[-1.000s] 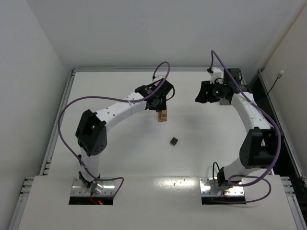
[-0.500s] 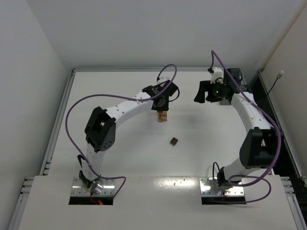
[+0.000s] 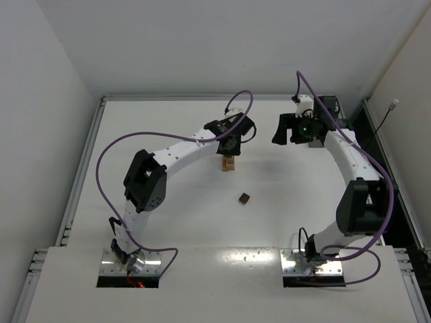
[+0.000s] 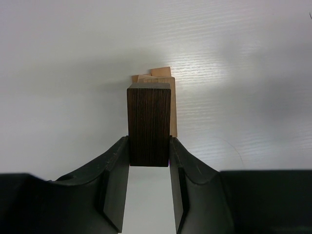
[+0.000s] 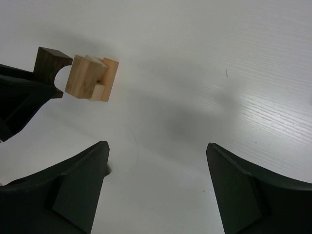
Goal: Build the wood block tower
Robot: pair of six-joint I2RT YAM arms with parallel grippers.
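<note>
The tower (image 3: 229, 163) stands near the middle of the table (image 3: 135, 222), under the left gripper (image 3: 229, 149) with a held block (image 4: 149, 124) between its fingers, a loose block (image 3: 244, 198) lies closer to the near edge, and the right gripper (image 3: 285, 132) hangs toward the far right corner.

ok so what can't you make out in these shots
Left wrist: the dark block in the left gripper hides most of the tower. Whether the two touch is unclear.
Top view: the tower is too small, and partly under that gripper, to count its levels.
Right wrist: the left gripper is cut off by the left edge.
</note>
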